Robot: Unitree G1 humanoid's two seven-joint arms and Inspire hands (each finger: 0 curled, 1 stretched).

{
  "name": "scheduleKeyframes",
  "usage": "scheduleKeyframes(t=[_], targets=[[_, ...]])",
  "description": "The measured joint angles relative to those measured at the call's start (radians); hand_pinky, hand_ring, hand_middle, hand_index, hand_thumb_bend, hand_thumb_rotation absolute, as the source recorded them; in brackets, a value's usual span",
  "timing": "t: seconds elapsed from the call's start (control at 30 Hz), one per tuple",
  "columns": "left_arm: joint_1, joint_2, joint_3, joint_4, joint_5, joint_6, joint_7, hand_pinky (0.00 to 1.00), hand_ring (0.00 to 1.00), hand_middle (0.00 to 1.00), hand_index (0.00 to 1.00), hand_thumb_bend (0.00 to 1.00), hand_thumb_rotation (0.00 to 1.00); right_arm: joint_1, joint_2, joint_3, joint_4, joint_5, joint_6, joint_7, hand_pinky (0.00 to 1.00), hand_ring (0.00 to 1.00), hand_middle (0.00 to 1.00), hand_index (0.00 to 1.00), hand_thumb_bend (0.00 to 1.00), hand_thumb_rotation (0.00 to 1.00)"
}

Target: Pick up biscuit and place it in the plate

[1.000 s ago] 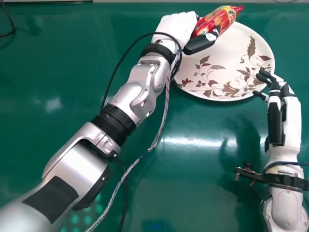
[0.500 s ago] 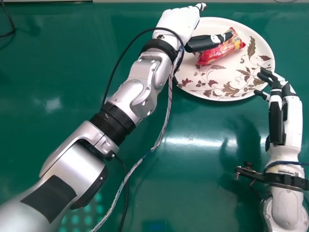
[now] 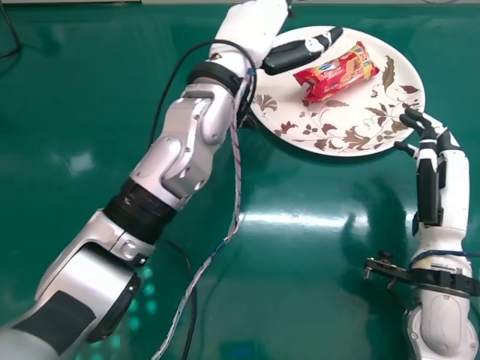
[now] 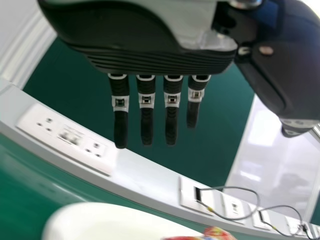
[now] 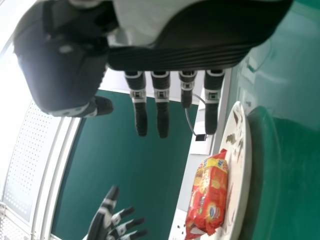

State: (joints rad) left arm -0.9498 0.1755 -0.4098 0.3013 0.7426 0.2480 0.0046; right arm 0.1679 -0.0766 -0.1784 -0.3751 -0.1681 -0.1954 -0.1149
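Note:
The red biscuit packet (image 3: 337,73) lies on the upper middle of the white plate (image 3: 330,139), which has a brown leaf pattern. My left hand (image 3: 253,28) is over the plate's upper left edge, its thumb pointing toward the packet but apart from it. In the left wrist view the fingers of my left hand (image 4: 146,107) are straight and hold nothing. My right hand (image 3: 429,161) is at the plate's right edge; the right wrist view shows my right hand (image 5: 161,102) with extended fingers, and the packet (image 5: 208,195) on the plate (image 5: 243,165).
The green table (image 3: 300,285) reflects light below the plate. A black cable (image 3: 10,34) lies at its far left corner. Loose wires run along my left arm. Sockets (image 4: 67,136) line a pale strip behind the table.
The packet has gone from my left hand's grasp to lying on the plate. My left hand has opened and moved left, away from it. The right arm has kept still.

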Motion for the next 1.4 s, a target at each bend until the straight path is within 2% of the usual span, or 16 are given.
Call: scheduleKeyframes(t=[0.03,0.1,0.2,0.23,0.27,0.3,0.33,0.4,0.43,0.5,0.57,0.73,0.87,1.0,1.3,1.4], targets=[[0.028,0.016,0.013,-0.037,-0.002,-0.003,0.004,0.47,0.59,0.66,0.82,0.80,1.00,0.000,0.000,0.000,0.003,0.000,-0.001,-0.001,0.70,0.77,0.79,0.79,0.34,0.18],[0.079,0.035,0.050,-0.106,-0.021,-0.009,0.014,0.45,0.56,0.65,0.80,0.76,0.96,-0.001,0.000,-0.001,0.007,-0.001,-0.002,-0.004,0.69,0.76,0.79,0.78,0.34,0.19],[0.147,0.038,0.124,-0.206,-0.079,-0.015,0.021,0.54,0.67,0.74,0.80,0.66,0.90,-0.003,0.000,-0.001,0.012,-0.003,-0.002,-0.011,0.69,0.76,0.79,0.78,0.35,0.19],[0.164,0.039,0.148,-0.233,-0.100,-0.016,0.022,0.51,0.67,0.72,0.79,0.64,0.89,-0.005,0.000,-0.002,0.017,-0.003,-0.001,-0.014,0.69,0.76,0.79,0.78,0.35,0.18],[0.179,0.040,0.171,-0.257,-0.115,-0.016,0.023,0.41,0.54,0.61,0.78,0.62,0.86,-0.008,0.000,-0.002,0.023,-0.002,-0.001,-0.017,0.69,0.76,0.79,0.78,0.35,0.17],[0.191,0.041,0.192,-0.276,-0.128,-0.016,0.026,0.34,0.46,0.55,0.78,0.61,0.85,-0.013,0.000,-0.003,0.032,-0.001,-0.001,-0.018,0.69,0.76,0.78,0.78,0.35,0.17],[0.204,0.042,0.213,-0.297,-0.142,-0.016,0.030,0.32,0.45,0.54,0.77,0.60,0.84,-0.021,0.000,-0.003,0.040,0.000,-0.001,-0.018,0.69,0.76,0.78,0.78,0.36,0.17],[0.242,0.043,0.257,-0.348,-0.185,-0.021,0.033,0.20,0.29,0.40,0.78,0.55,0.78,-0.034,0.000,-0.003,0.046,0.000,0.000,-0.019,0.69,0.76,0.78,0.77,0.36,0.16],[0.265,0.045,0.277,-0.375,-0.201,-0.023,0.032,0.21,0.31,0.44,0.77,0.56,0.76,-0.039,0.000,-0.003,0.046,0.000,0.001,-0.019,0.69,0.76,0.78,0.77,0.37,0.16],[0.312,0.053,0.308,-0.423,-0.217,-0.023,0.033,0.49,0.62,0.68,0.76,0.58,0.76,-0.045,-0.001,-0.005,0.047,0.000,0.004,-0.020,0.69,0.76,0.78,0.77,0.37,0.16],[0.359,0.061,0.341,-0.467,-0.229,-0.019,0.032,0.55,0.69,0.74,0.76,0.58,0.75,-0.050,-0.003,-0.010,0.050,-0.001,0.005,-0.020,0.68,0.75,0.77,0.77,0.37,0.17],[0.486,0.076,0.433,-0.580,-0.252,0.004,0.035,0.48,0.63,0.68,0.76,0.56,0.74,-0.073,-0.010,-0.022,0.062,-0.002,0.006,-0.022,0.68,0.75,0.77,0.76,0.38,0.13],[0.588,0.110,0.509,-0.612,-0.288,-0.038,0.047,0.51,0.64,0.67,0.70,0.60,0.81,-0.078,-0.014,-0.036,0.075,0.000,0.006,-0.022,0.67,0.74,0.76,0.75,0.38,0.13],[0.662,0.148,0.580,-0.613,-0.378,-0.096,0.014,0.48,0.62,0.68,0.71,0.64,0.78,-0.080,-0.027,-0.055,0.076,0.006,0.006,-0.020,0.66,0.74,0.76,0.75,0.38,0.13],[0.805,0.188,0.638,-0.620,-0.415,-0.157,0.003,0.49,0.63,0.70,0.75,0.64,0.77,-0.081,-0.048,-0.077,0.076,0.018,0.008,-0.019,0.65,0.73,0.76,0.75,0.39,0.13],[0.831,0.191,0.659,-0.621,-0.437,-0.166,-0.002,0.54,0.67,0.72,0.77,0.65,0.77,-0.080,-0.051,-0.077,0.075,0.017,0.022,-0.019,0.65,0.73,0.76,0.75,0.38,0.12]])
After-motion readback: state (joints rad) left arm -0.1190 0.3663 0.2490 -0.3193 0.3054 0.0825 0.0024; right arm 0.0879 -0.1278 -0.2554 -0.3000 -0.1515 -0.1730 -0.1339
